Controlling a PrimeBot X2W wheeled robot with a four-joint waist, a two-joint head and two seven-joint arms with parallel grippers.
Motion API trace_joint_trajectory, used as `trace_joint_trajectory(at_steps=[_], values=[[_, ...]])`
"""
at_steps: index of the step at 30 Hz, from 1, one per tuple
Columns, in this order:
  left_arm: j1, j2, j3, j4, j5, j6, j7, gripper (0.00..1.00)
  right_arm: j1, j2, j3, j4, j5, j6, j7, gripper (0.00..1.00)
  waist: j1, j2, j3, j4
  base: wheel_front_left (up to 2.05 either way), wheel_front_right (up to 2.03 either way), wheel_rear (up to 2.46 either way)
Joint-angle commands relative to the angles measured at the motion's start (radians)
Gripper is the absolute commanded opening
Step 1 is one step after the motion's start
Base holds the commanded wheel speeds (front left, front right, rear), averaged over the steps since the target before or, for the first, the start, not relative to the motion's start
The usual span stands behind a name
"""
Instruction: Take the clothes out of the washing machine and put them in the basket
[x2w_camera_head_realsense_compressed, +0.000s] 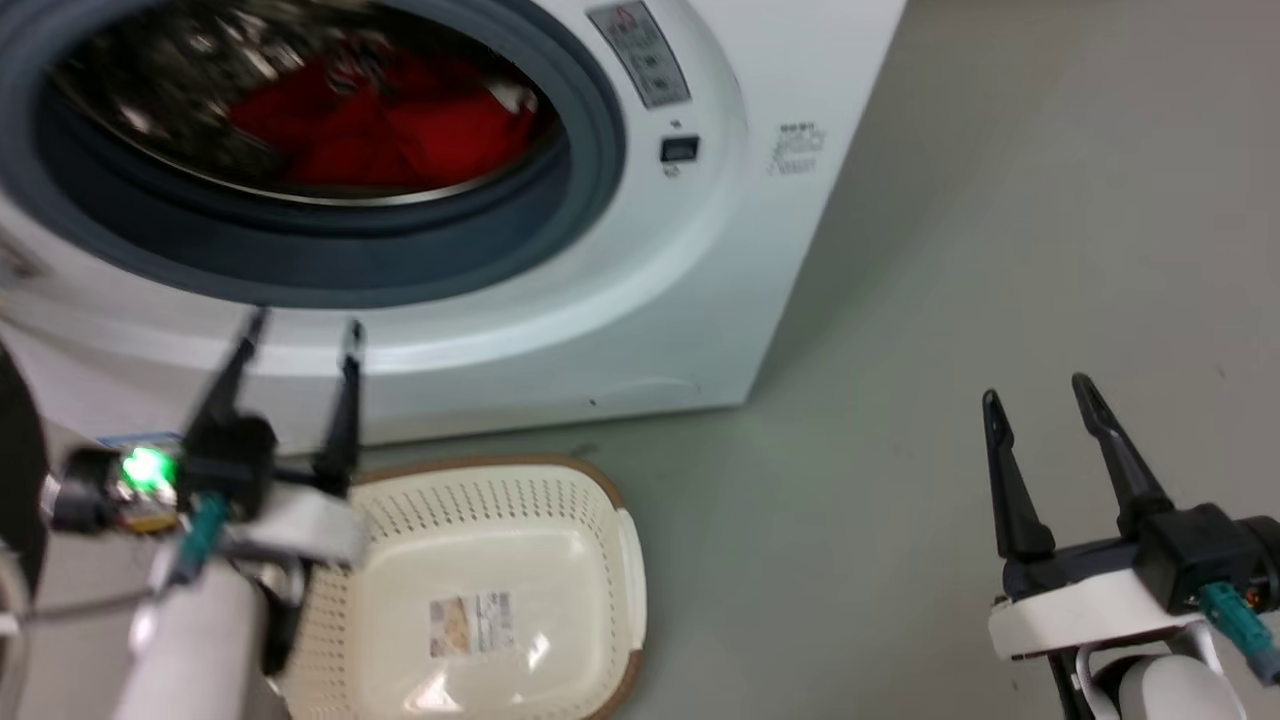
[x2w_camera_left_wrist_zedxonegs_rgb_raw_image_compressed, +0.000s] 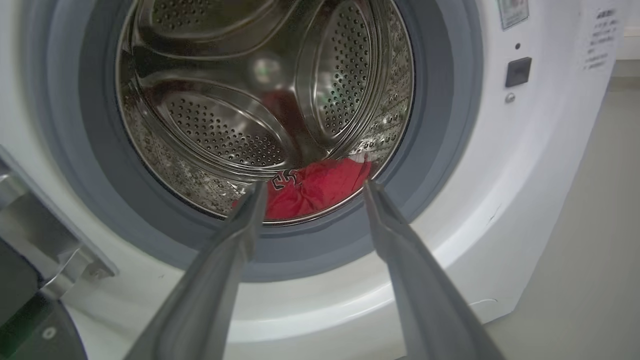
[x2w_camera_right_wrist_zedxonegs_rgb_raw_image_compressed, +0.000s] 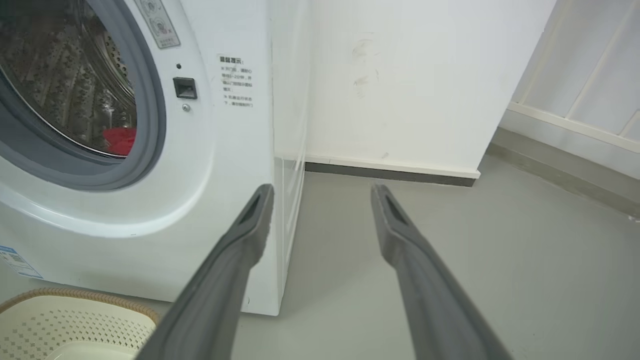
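the left hand (x2w_camera_head_realsense_compressed: 303, 328) is spread wide and holds nothing. its two fingers are raised, slightly blurred, in front of the lower white face of the washing machine (x2w_camera_head_realsense_compressed: 690, 290), just under the grey door seal (x2w_camera_head_realsense_compressed: 592, 150). in the left wrist view its tips frame the clothes (x2w_camera_left_wrist_zedxonegs_rgb_raw_image_compressed: 325, 185), a red bundle with dark lettering. the bundle lies at the bottom front of the steel drum (x2w_camera_left_wrist_zedxonegs_rgb_raw_image_compressed: 225, 130), just behind the seal's lower lip, beyond the fingertips and untouched.

the basket (x2w_camera_head_realsense_compressed: 628, 560) sits on the floor (x2w_camera_head_realsense_compressed: 1000, 250) just in front of the machine, below and beside the left hand. its bottom and paper label (x2w_camera_head_realsense_compressed: 470, 622) are in plain sight.

the right hand (x2w_camera_head_realsense_compressed: 1036, 392) is also wide apart and holds nothing. it is over the floor to the right of the machine, well apart from the clothes and the basket.
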Motion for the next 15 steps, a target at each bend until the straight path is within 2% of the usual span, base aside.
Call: trace_joint_trajectory(at_steps=[1,7,15], values=[[-0.042,0.020,0.011,0.022,-0.001,-0.007,-0.003,1.00,-0.018,0.001,0.001,-0.005,0.017,-0.001,-0.002,1.00,-0.0001,0.0000,0.111,-0.080,0.00,0.00,0.00],[-0.366,0.157,0.022,0.227,-0.002,-0.058,0.036,1.00,-0.063,0.002,0.004,-0.023,0.067,-0.001,-0.002,1.00,-0.0001,0.0000,0.276,-0.143,0.00,0.00,0.00],[-0.846,0.274,-0.062,0.427,-0.014,-0.085,0.359,1.00,-0.102,0.002,0.023,-0.061,0.131,-0.001,-0.002,1.00,-0.0001,0.0000,0.456,-0.198,0.00,0.00,0.00]])
